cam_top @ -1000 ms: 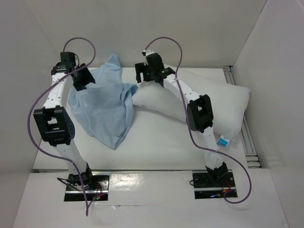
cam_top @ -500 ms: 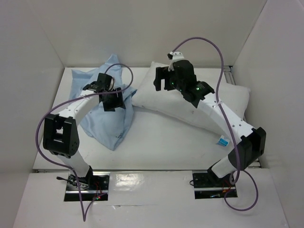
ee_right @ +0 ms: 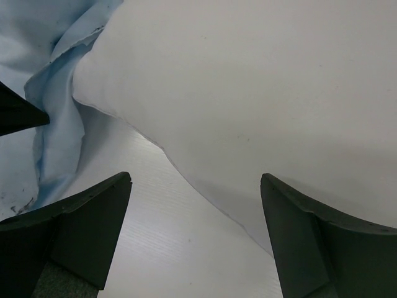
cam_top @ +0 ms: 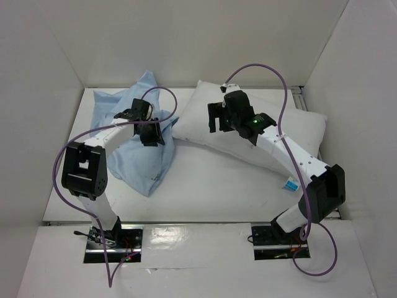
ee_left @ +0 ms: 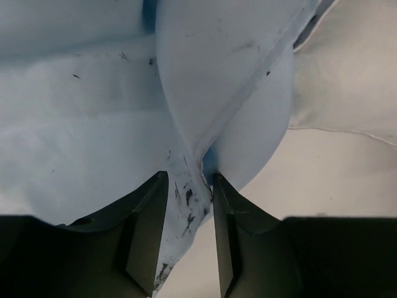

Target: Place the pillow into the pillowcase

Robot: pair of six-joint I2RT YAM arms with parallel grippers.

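The light-blue pillowcase (cam_top: 127, 155) lies wrinkled at the left of the table. The white pillow (cam_top: 304, 133) lies at the right, its left corner touching the pillowcase. My left gripper (cam_top: 152, 133) is over the pillowcase's right edge. In the left wrist view the gripper (ee_left: 189, 177) is nearly closed on a speckled fold of the pillowcase (ee_left: 93, 112), with the pillow (ee_left: 347, 74) at the upper right. My right gripper (cam_top: 220, 118) hovers over the pillow's left end. In the right wrist view it (ee_right: 195, 186) is wide open and empty above the pillow's (ee_right: 248, 93) near edge, with the pillowcase (ee_right: 56, 99) at the left.
White walls close in the table (cam_top: 205, 180) at the back and both sides. A metal rail (cam_top: 322, 180) runs along the right edge. A small blue-and-white tag (cam_top: 291, 184) lies by the right arm. Purple cables loop above both arms.
My left gripper has swung from the back left toward the pillow's left corner with the pillowcase, which now lies flatter. My right gripper has moved right and nearer over the pillow.
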